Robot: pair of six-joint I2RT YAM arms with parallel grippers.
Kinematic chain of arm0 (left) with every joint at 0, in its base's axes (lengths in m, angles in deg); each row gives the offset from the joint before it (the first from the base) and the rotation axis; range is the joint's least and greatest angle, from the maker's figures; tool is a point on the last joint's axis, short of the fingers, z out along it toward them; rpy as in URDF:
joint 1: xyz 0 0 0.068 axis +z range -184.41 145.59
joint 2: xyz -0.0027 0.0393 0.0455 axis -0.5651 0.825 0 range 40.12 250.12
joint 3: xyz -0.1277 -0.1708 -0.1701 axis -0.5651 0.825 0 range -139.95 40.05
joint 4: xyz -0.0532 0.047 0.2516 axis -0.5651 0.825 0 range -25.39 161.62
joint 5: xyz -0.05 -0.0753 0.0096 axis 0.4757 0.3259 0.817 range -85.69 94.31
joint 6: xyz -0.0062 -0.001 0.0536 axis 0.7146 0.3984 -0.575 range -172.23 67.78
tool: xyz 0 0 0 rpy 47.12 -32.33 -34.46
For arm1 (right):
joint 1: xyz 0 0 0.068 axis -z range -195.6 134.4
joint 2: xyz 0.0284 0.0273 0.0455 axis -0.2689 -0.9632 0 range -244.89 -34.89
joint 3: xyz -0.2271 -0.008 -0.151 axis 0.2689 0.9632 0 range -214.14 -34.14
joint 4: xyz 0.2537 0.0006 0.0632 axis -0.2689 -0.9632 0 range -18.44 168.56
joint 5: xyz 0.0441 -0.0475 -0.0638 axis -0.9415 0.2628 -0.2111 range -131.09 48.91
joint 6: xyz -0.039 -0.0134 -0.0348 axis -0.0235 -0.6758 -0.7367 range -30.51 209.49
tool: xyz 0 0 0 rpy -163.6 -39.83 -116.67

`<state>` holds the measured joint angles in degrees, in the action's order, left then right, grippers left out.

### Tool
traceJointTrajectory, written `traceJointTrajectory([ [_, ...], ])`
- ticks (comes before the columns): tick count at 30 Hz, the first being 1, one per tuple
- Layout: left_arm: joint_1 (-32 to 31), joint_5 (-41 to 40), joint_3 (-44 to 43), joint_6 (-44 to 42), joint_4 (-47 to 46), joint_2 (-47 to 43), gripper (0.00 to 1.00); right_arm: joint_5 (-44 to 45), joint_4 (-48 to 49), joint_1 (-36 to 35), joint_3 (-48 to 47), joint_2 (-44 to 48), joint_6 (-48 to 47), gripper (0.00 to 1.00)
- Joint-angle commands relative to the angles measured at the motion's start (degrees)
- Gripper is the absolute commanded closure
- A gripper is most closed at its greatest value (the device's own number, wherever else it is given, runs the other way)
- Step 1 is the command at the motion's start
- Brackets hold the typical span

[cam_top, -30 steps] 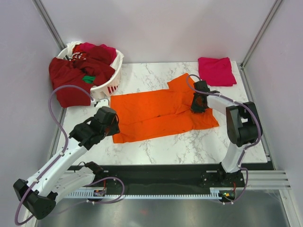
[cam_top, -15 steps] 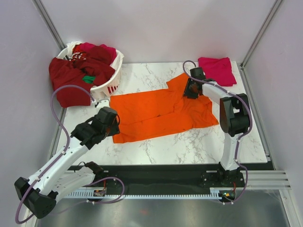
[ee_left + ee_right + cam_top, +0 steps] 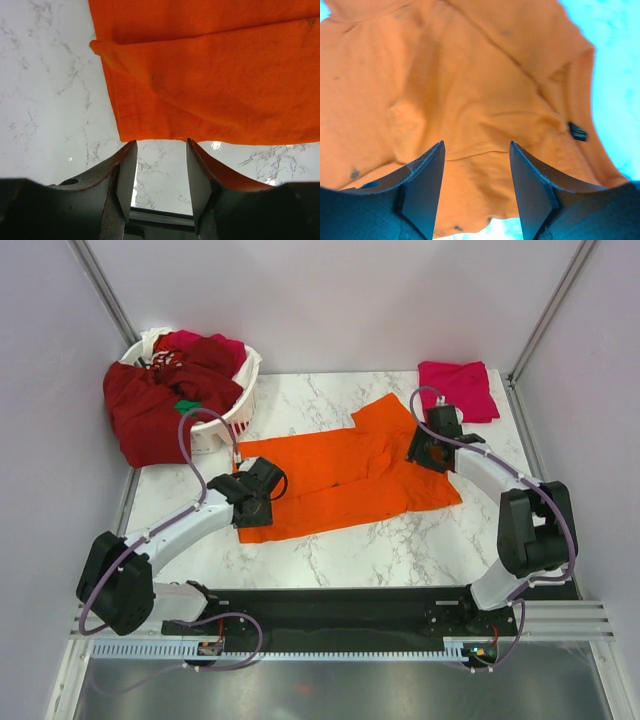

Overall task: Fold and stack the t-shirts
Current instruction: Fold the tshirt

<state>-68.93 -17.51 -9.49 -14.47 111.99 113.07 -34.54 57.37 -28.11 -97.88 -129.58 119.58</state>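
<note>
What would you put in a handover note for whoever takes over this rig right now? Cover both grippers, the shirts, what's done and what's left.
Left gripper: open, empty, at the orange shirt's near-left edge.
Right gripper: open, empty, over that shirt's right end.
Orange shirt: spread on the table, partly folded over.
Magenta shirt: folded, far right corner.
Basket: far left, heaped with dark red shirts and others.
Done: one shirt folded.
Left: fold the orange shirt, stack it, then the basket's shirts.

Both arms [image 3: 180, 530] are white links with black joints and purple cables [image 3: 186, 430]; left hand [image 3: 159, 150] and right hand [image 3: 476, 150] have dark wedge fingers [image 3: 125, 175].
</note>
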Motion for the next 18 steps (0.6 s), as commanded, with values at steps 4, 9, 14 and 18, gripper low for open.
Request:
traceJointTrajectory([
  [4, -0.2, 3.6, -1.5, 2.1, -9.5, 7.3, 0.48, 0.8, -0.1, 7.5, 7.4, -0.1, 3.3, 0.39],
  [9, 0.9, 1.7, 0.4, 2.2, -11.0, 13.4, 0.48, 3.4, -0.9, 11.3, 12.6, 2.4, 4.5, 0.38],
  [14, 1.0, 1.3, 0.8, 2.0, -12.5, 18.5, 0.5, 5.1, -1.3, 14.5, 16.5, 2.1, 4.5, 0.36],
  [18, 1.7, 1.1, 0.9, 2.9, -12.0, 19.2, 0.5, 9.1, -2.9, 16.5, 18.0, 3.4, 6.1, 0.34],
])
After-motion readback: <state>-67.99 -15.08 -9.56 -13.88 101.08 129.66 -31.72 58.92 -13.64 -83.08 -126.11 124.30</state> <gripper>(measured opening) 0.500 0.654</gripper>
